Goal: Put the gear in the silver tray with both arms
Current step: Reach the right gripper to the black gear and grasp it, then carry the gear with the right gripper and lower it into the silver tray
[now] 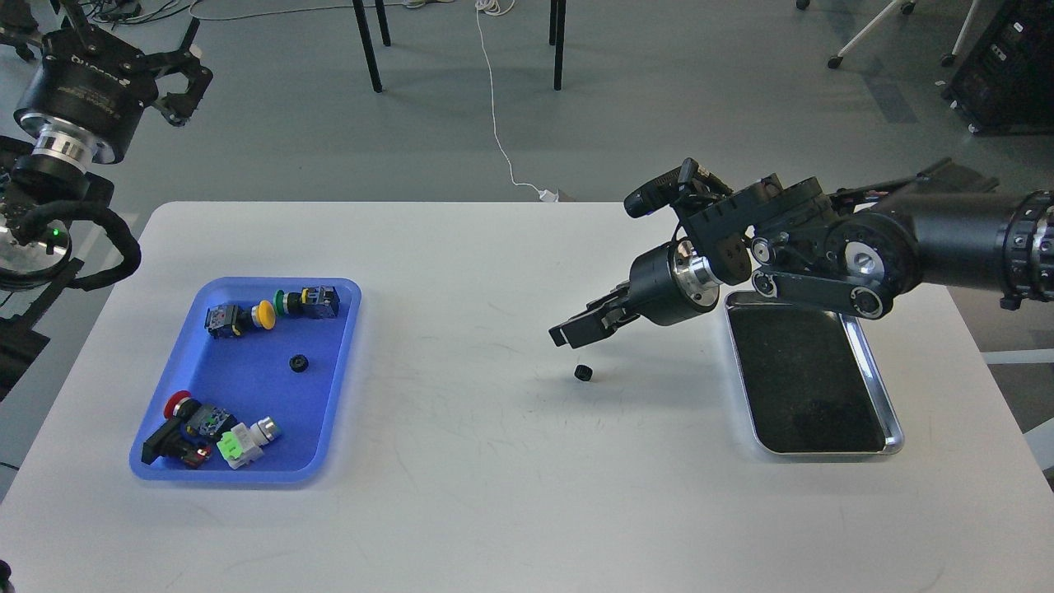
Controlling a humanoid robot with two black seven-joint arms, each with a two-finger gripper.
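Observation:
A small black gear [584, 372] lies on the white table near its middle. My right gripper [566, 333] hangs just above and slightly left of the gear, fingers apart and empty, pointing down-left. The silver tray [823, 451] sits at the right with nothing in it; my right arm crosses over its far left corner. A second black gear [298, 362] lies in the blue tray [346, 346]. My left gripper [186, 72] is raised off the table at the far left, open and empty.
The blue tray at the left also holds several push-button switches: yellow [263, 314], green [284, 302] and red [176, 403]. Chair legs [366, 45] and a white cable [496, 115] are on the floor beyond the table.

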